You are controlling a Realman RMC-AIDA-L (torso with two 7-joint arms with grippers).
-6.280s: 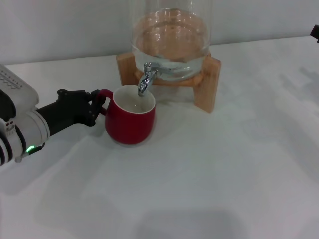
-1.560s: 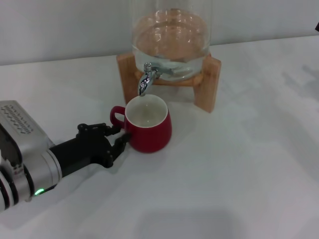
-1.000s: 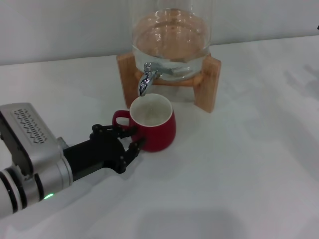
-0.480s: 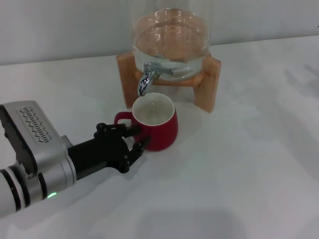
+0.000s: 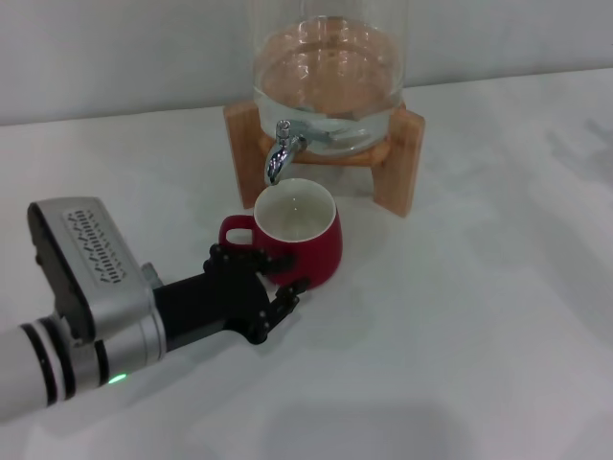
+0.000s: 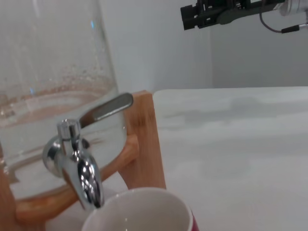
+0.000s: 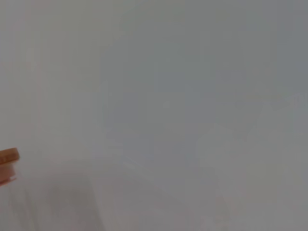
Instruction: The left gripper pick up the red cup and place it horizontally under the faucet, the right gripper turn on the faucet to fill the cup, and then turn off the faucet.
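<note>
The red cup [image 5: 305, 241] stands upright on the white table, white inside showing, handle to the left. Its far-left rim sits just below the spout of the chrome faucet [image 5: 278, 158] on the glass jar. My left gripper [image 5: 266, 280] is open against the cup's near-left side, with black fingers [image 5: 285, 299] spread beside the handle and the base. The left wrist view shows the faucet [image 6: 79, 166] close above the cup's rim [image 6: 139, 211]. My right gripper [image 6: 199, 10] shows only there, raised far off to the right.
The glass jar [image 5: 329, 77], partly filled with water, rests on a wooden stand [image 5: 402, 163] at the back. The white table [image 5: 460, 326] spreads out to the right and in front. The right wrist view shows mostly a blank grey surface, with a small piece of the wooden stand at the left edge.
My left arm has moved to the right and closer along the cup's near side, its fingers spreading by the base. The cup has barely moved in the last half second.
</note>
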